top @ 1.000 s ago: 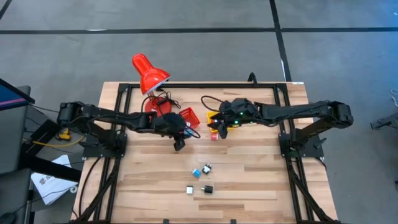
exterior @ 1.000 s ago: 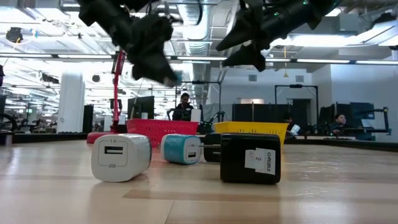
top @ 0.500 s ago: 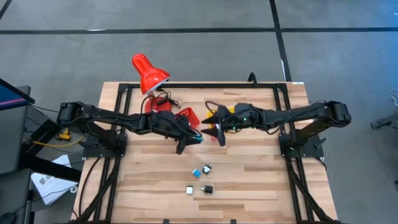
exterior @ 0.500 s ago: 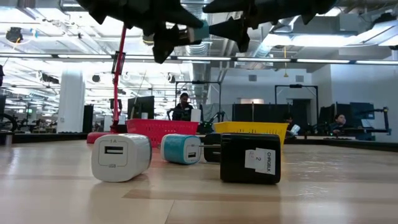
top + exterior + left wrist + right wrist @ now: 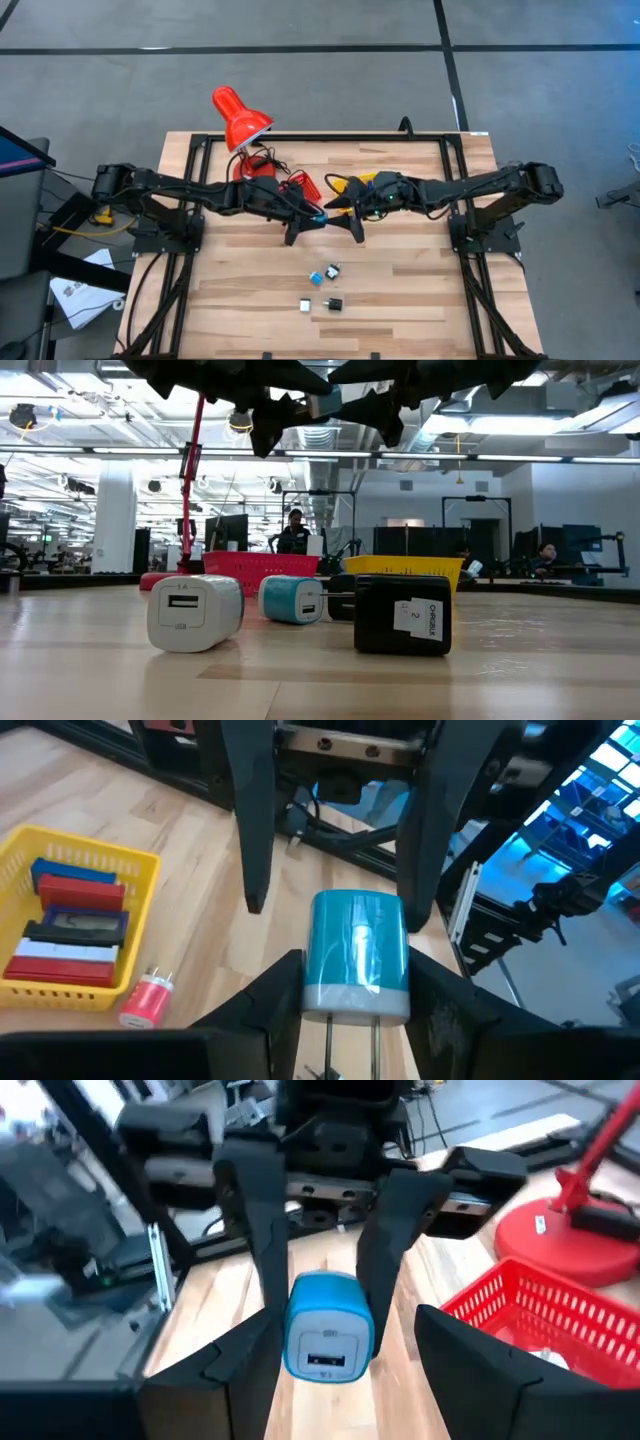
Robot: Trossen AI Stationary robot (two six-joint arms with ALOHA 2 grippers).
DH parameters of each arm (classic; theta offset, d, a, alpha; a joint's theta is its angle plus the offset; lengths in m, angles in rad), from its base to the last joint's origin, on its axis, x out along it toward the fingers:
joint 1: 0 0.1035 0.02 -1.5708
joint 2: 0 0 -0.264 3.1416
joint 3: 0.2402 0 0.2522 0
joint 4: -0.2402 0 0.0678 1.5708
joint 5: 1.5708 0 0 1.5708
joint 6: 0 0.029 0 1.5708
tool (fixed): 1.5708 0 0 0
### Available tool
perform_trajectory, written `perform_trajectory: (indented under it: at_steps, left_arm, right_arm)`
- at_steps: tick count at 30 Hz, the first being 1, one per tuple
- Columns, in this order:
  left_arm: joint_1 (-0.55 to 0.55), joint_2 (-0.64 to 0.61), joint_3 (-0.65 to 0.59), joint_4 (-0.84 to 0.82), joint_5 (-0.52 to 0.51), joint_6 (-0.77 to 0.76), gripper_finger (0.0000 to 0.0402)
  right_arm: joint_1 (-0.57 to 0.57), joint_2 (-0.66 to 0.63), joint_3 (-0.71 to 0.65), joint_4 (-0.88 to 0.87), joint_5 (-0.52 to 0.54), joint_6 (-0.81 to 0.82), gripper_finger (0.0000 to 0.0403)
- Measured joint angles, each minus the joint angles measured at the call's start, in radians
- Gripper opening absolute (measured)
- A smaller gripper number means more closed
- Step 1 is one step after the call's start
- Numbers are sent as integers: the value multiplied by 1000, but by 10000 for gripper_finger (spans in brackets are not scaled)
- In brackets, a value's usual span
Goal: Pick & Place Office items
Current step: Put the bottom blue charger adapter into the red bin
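Arms meet nose to nose above the middle of the wooden table (image 5: 400, 290), both stretched level from their sides; red desk lamp (image 5: 236, 118) stands at the far edge; red basket (image 5: 260, 573) and yellow basket (image 5: 70, 910) sit beside each other near it. Left gripper (image 5: 318, 217) clamps a cyan USB charger (image 5: 356, 956), held in the air with its prongs back toward that wrist and its USB port facing the right gripper (image 5: 322, 1315), whose fingers stand parted either side of it, not pressing. On the table, a black charger (image 5: 402, 614) bears a white label, seemingly "CHROMA 2"; a white charger (image 5: 193, 612) reads "1A"; a second cyan charger (image 5: 291, 599) lies between them.
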Motion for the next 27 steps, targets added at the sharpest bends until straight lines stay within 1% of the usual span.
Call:
perform_trajectory:
  at_steps: [3, 8, 10, 12, 16, 20, 23, 25, 27]
  left_arm:
    - [0, -1, 0, 6, 12, -2, 136]
    - [0, -1, 0, 26, 31, -25, 136]
    - [2, -1, 0, 22, 32, -26, 137]
    - [1, -1, 0, 23, 31, -26, 137]
    - [2, -3, 1, 18, 31, -25, 137]
    - [-3, -2, 1, 16, 77, 2, 137]
    - [-1, -2, 1, 18, 96, 1, 137]
    - [0, -2, 1, 18, 107, 0, 137]
    - [0, -2, 1, 23, 115, -17, 137]
  right_arm:
    - [21, 1, -1, -4, -1, -81, 219]
    - [23, 2, -2, -7, -6, -122, 219]
    - [23, 0, -2, -6, 27, -146, 219]
    - [20, -6, -2, -1, 56, -151, 219]
    - [0, -7, 16, 30, 66, -107, 219]
    - [-8, -11, 47, 50, 87, -71, 219]
    - [-2, -7, 67, 48, 71, -62, 219]
    - [-2, -10, 75, 48, 47, -100, 219]
    - [-4, -9, 83, 8, 46, -121, 211]
